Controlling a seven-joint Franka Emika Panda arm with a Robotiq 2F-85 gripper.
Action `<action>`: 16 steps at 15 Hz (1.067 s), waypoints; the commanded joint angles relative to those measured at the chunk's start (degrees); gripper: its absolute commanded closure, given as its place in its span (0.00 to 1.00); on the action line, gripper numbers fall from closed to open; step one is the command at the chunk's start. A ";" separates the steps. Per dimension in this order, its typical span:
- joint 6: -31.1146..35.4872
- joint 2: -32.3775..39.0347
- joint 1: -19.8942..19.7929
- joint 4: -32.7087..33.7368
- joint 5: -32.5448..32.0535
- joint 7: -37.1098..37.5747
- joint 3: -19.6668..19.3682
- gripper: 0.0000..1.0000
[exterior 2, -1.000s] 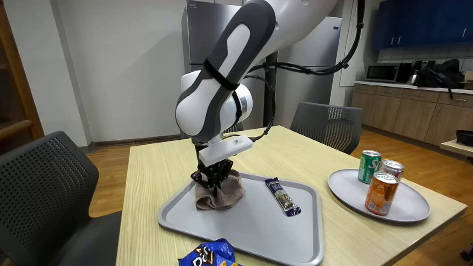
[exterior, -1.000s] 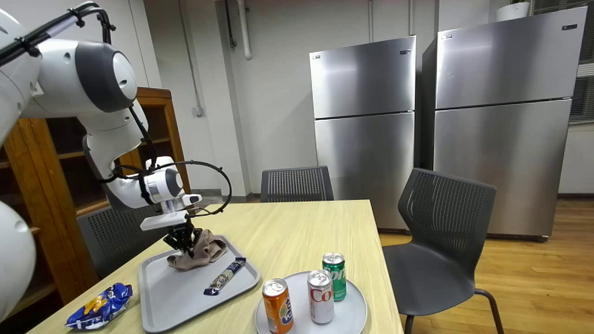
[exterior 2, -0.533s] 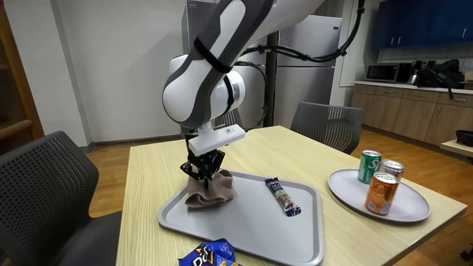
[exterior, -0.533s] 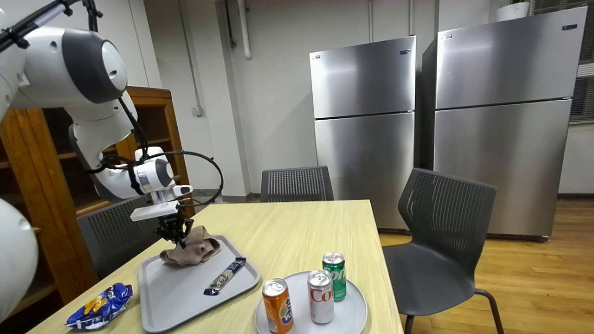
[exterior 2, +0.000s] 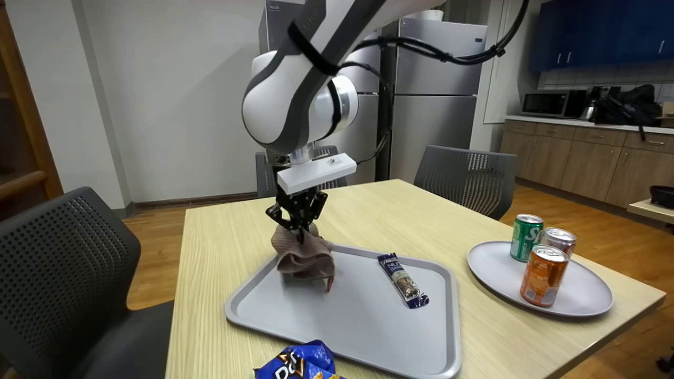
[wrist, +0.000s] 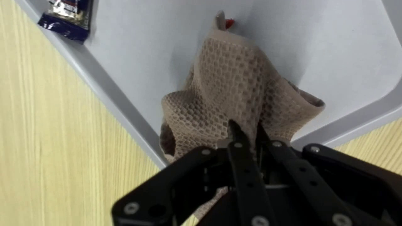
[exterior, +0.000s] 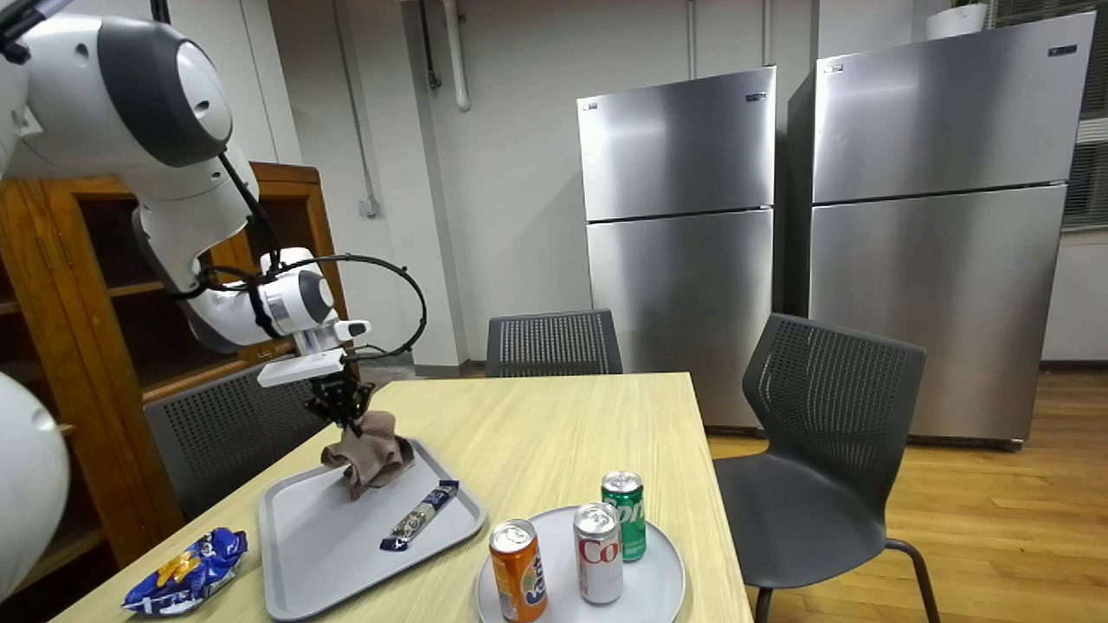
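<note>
the gripper (wrist: 247,128) pinches a brown cloth (wrist: 230,75) over the gray tray (exterior 2: 368,321); lettering shows "dor" on a blue bag (exterior 2: 308,358), "sp" on a green can (exterior 2: 526,238), "co" on a silver can (exterior: 598,558).

In both exterior views, a chip bag (exterior: 186,573) is seen in front of the gripper (exterior 2: 300,237), fridges (exterior: 679,260) behind; cans (exterior 2: 545,276) on a plate (exterior 2: 492,266) are set well apart from it.
</note>
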 commanded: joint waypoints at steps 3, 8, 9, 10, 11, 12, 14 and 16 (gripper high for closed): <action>-4.52 -4.71 -1.18 -1.69 -3.90 4.65 -2.23 0.97; -6.89 -6.36 -2.60 -1.72 -6.09 7.47 -3.40 0.97; -7.36 -6.59 -2.96 -1.80 -6.20 7.85 -3.45 0.97; -7.74 -6.84 -3.46 -1.85 -6.13 8.01 -3.33 0.97; -7.23 -7.12 -4.31 -2.17 -5.55 7.32 -2.88 0.97; -6.99 -7.21 -4.86 -2.28 -5.39 7.09 -2.82 0.97; -7.02 -7.31 -5.77 -2.18 -5.38 6.77 -2.92 0.97; -6.54 -7.53 -7.16 -2.08 -5.10 5.45 -2.72 0.97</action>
